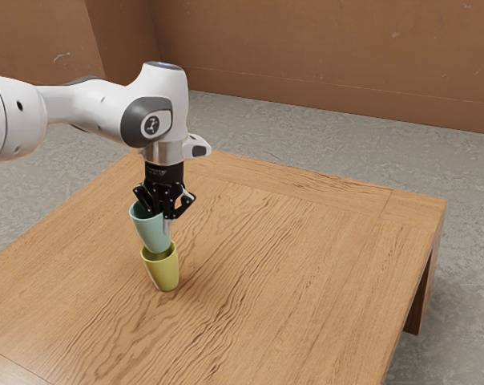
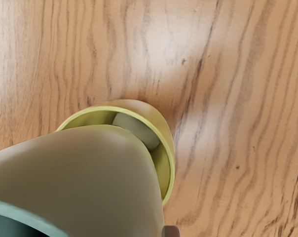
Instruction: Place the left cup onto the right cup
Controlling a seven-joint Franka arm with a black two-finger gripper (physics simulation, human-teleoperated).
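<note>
A teal cup [image 1: 150,229] leans tilted with its base inside a yellow-green cup [image 1: 163,269], which stands upright on the wooden table [image 1: 306,257] toward the exterior view's left. My gripper [image 1: 167,212] reaches down from above and is shut on the teal cup's rim. In the wrist view the teal cup [image 2: 80,182] is the large blurred body just under my hand. Its lower end dips inside the yellow-green cup's rim [image 2: 165,148].
The table's far edge and right corner [image 1: 434,204] drop off to a grey floor. Brown walls stand behind. Bare wood lies all around the cups [image 2: 238,89].
</note>
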